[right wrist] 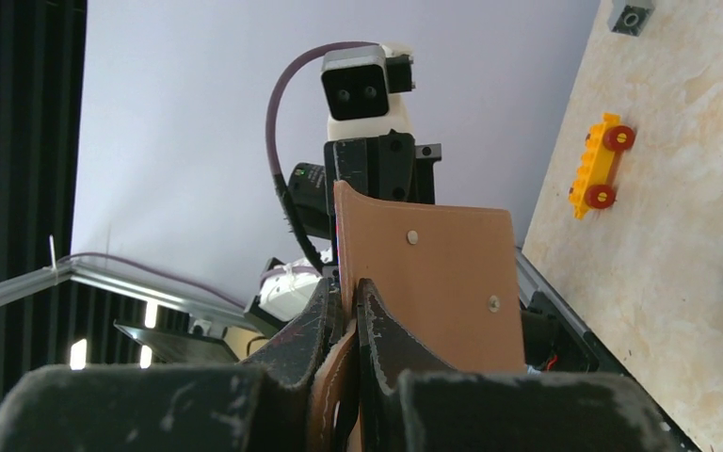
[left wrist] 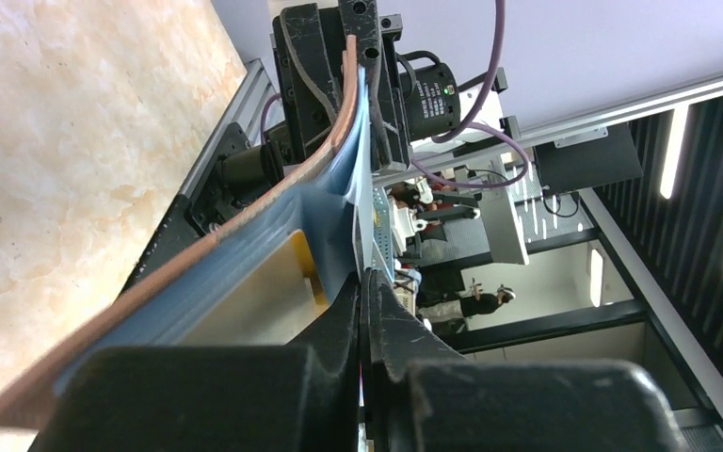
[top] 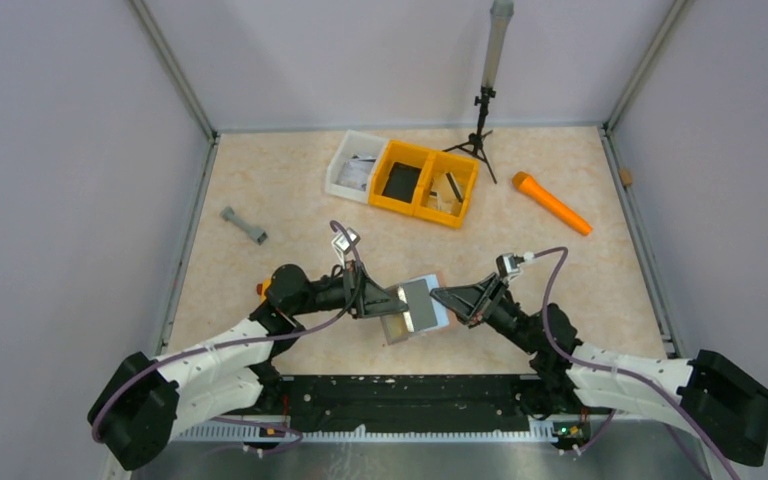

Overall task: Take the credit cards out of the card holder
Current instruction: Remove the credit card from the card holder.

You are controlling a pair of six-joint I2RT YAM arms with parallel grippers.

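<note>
- Two robot arms hold the card holder [top: 418, 307] clear of the table [top: 290, 200], just toward 6 o'clock from the middle of the overhead view. It is spread open with its pale blue-grey lining facing up.
- The right gripper [top: 448, 298], at the holder's 3 o'clock, is clenched on the reddish-brown leather edge. Its wrist camera shows both fingers pressed flat against the flap. This looks like an anchoring grip, steadying the wallet so the other arm can pull against it.
- The left gripper [top: 380, 300], at the holder's 9 o'clock, has its jaws fully closed. In its own wrist view a thin pale card [left wrist: 377, 218] runs out of the lining and into the pinch. It appears to be a card rather than the flap, though the angle leaves some doubt.
- A second, yellowish card [left wrist: 265, 287] sits tucked in a pocket of the lining, so at least one of the credit cards is not out yet.
- Holding the wallet in mid-air between opposed grippers gives a straight pull line. The likely next move is for the left arm to draw toward 9 o'clock while the right holds fast.
- The risk, as judged here, is the thin card slipping from the pinch, or the leather bowing instead of letting the card go.
- The yellow bins [top: 428, 182] stand well apart at the holder's 12 o'clock.
</note>
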